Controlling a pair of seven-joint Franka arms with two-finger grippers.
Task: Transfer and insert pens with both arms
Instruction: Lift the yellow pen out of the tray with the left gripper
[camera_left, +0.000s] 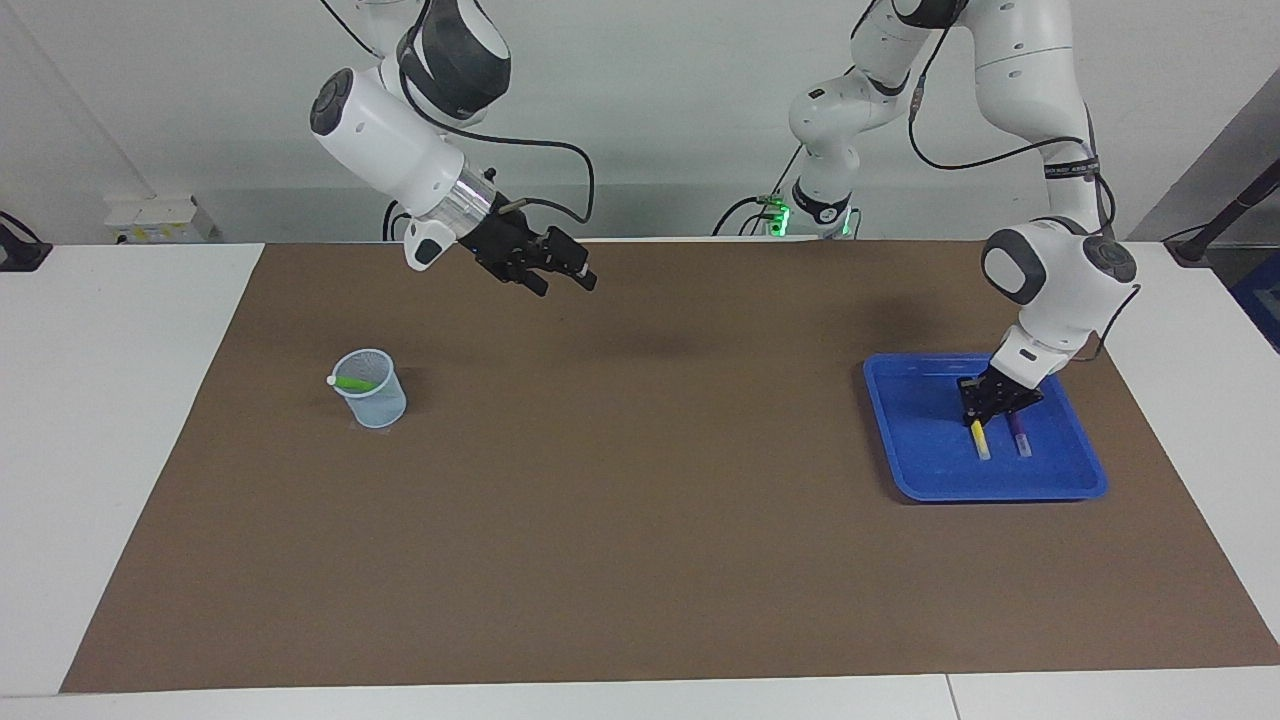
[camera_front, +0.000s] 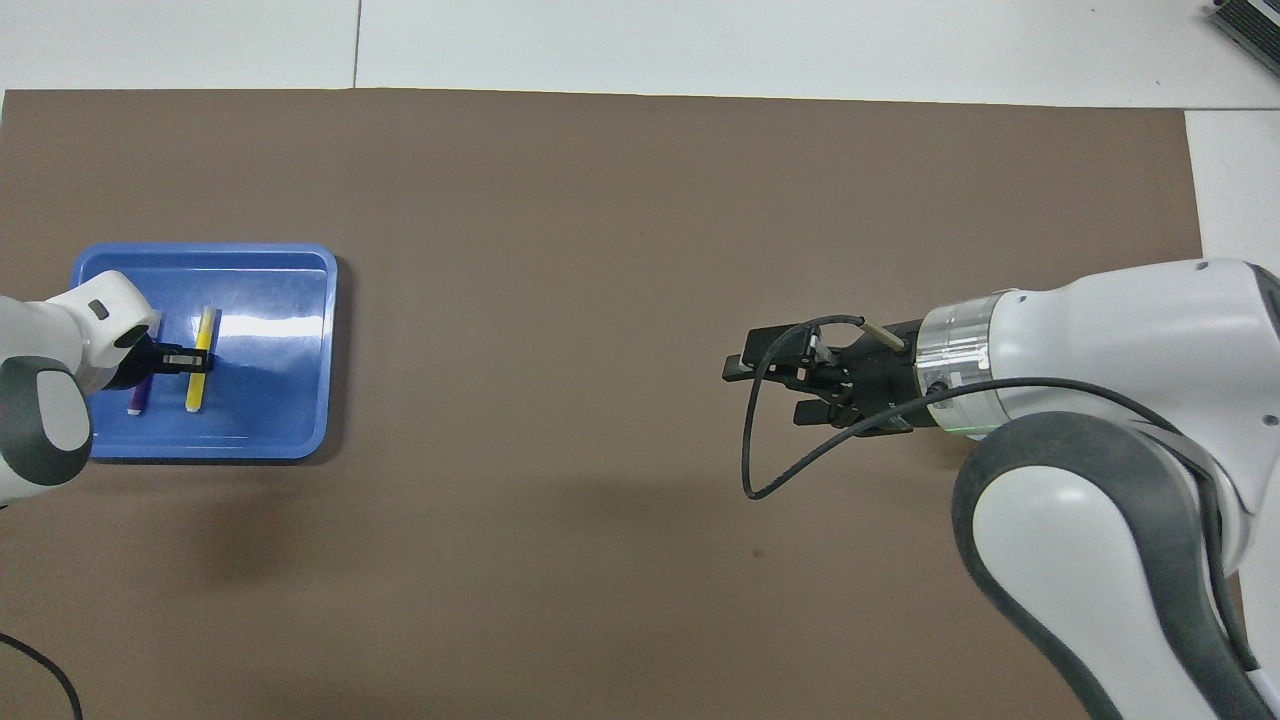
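Note:
A yellow pen and a purple pen lie side by side in a blue tray toward the left arm's end of the table. My left gripper is down in the tray at the yellow pen's middle; in the overhead view my left gripper lies across the yellow pen, with the purple pen beside it. A green pen rests in a clear cup toward the right arm's end. My right gripper is open and empty in the air.
A brown mat covers the table's middle, with white table around it. The right arm hides the cup in the overhead view, where my right gripper hangs over bare mat. A small arm base with green lights stands at the table's edge nearest the robots.

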